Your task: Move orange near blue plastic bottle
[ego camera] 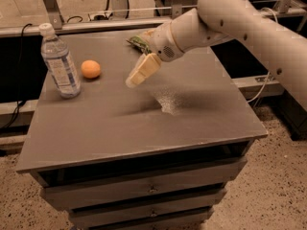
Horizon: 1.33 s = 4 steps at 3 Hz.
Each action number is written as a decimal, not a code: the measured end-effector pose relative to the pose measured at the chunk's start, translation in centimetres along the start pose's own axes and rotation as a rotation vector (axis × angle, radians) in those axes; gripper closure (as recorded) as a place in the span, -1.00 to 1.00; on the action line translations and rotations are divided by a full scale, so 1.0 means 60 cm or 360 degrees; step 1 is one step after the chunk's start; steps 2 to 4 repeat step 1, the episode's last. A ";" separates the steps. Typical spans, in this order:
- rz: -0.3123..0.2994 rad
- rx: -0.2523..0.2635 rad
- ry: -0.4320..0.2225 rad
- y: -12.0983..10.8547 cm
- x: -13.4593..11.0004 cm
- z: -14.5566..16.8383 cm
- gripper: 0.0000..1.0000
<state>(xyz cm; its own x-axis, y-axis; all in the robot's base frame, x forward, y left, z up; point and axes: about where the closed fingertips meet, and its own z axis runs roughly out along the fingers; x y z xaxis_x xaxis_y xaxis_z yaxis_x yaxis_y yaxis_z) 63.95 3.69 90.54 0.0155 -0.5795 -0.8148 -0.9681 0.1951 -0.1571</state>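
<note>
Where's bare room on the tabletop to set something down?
Free: front strip of the table and its right side. Crowded: back left, where the blue plastic bottle and the orange sit close, the gripper hangs right of the orange, and a green bag lies behind it.

table: plastic bottle upright at left edge; orange just right of it, apart; gripper above tabletop, right of orange; snack bag behind gripper.
</note>
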 end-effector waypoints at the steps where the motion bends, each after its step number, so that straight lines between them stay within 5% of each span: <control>1: 0.0000 0.0005 -0.0006 -0.001 0.001 -0.008 -1.00; 4: 0.0000 0.0005 -0.0006 -0.001 0.001 -0.008 -1.00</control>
